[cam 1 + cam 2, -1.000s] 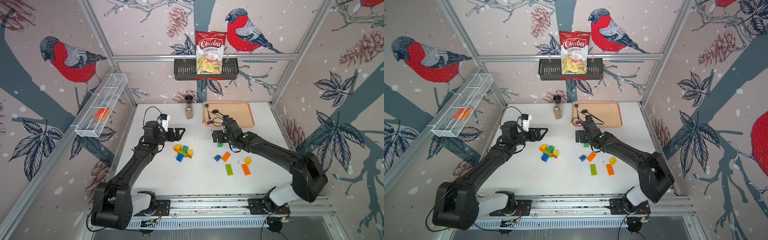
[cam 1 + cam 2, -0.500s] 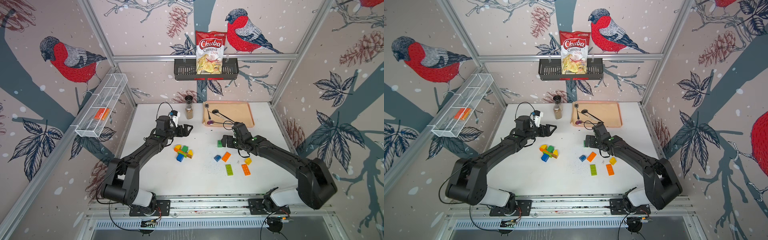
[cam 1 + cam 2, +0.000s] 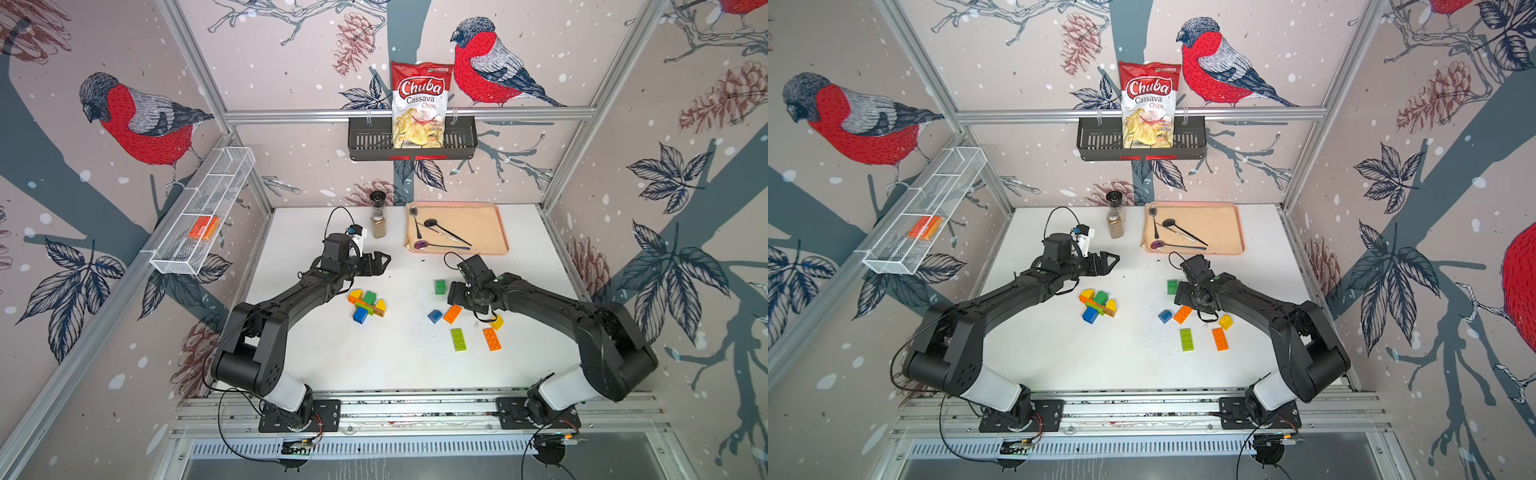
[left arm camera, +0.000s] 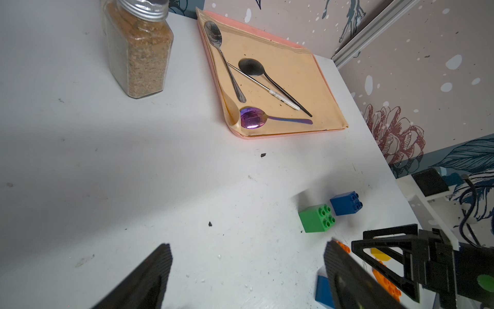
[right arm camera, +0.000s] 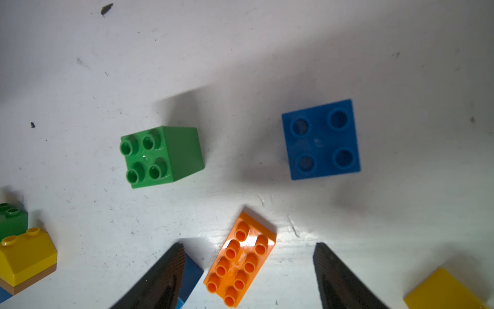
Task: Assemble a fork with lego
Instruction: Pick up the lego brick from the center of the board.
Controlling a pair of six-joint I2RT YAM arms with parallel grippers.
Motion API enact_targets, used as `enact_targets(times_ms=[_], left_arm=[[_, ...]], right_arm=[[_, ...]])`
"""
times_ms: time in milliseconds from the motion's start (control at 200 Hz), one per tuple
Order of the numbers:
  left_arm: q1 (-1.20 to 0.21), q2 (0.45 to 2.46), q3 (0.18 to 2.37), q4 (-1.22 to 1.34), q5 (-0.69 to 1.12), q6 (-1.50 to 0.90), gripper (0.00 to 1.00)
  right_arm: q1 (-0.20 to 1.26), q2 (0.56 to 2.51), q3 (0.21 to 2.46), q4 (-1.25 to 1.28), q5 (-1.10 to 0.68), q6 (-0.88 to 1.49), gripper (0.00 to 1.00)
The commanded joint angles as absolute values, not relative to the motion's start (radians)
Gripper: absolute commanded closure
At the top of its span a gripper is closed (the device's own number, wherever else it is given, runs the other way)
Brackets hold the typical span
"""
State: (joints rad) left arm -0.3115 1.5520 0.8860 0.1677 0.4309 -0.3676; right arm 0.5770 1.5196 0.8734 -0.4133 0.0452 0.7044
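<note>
1. Misalignment is the main risk: the orange brick (image 5: 240, 256) lies askew between the fingers of the right gripper (image 5: 248, 246), so closing on it could catch its corners and twist or squirt it out.
2. Crowding is another. A blue brick (image 5: 193, 270) sits just beside one finger and close against the orange brick, and it could be nudged or pinched along with it.
3. A green brick (image 5: 160, 156) and a second blue brick (image 5: 320, 139) stand near, apart from each other; a careless lift could knock them.
4. The right arm reaches low over the table with its gripper tipped down. Its jaws stand apart on either side of the orange brick, gripping nothing.
5. The left gripper (image 3: 380, 262) hovers beyond the half-built cluster (image 3: 365, 305), pointing toward the tray (image 3: 486, 224), fingers wide and empty.
6. A lime green brick (image 3: 458, 338), a second orange brick (image 3: 491, 338) and a yellow brick (image 3: 496, 323) lie loose nearer the arm bases.
</note>
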Motion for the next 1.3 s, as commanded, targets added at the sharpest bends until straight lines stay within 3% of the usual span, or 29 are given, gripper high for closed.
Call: enact_targets(times_ms=[0,230,595,800,935,1051,1296], left_arm=[[-0.312,1.561,0.882,0.201,0.459,-0.386,0.11],[-0.312,1.579,0.877,0.225,0.466,-0.409,0.13],[-0.312,1.604,0.885,0.227,0.439,-0.429,0.15],[-0.312,1.615,0.886,0.227,0.425,-0.433,0.15],[-0.308,1.619,0.885,0.228,0.417,-0.430,0.16],[-0.303,1.619,0.884,0.223,0.418,-0.429,0.16],[-0.281,1.600,0.883,0.167,0.428,-0.434,0.17]], right_arm=[[0.564,1.518,0.885,-0.474,0.089,0.686,0.25],[0.473,1.525,0.910,-0.495,0.105,0.635,0.28],[0.400,1.697,1.038,-0.503,0.108,0.526,0.36],[0.406,1.769,1.097,-0.520,0.106,0.511,0.46],[0.412,1.780,1.112,-0.534,0.110,0.511,0.67],[0.420,1.777,1.116,-0.550,0.114,0.506,0.77],[0.479,1.721,1.153,-0.582,0.073,0.330,0.84]])
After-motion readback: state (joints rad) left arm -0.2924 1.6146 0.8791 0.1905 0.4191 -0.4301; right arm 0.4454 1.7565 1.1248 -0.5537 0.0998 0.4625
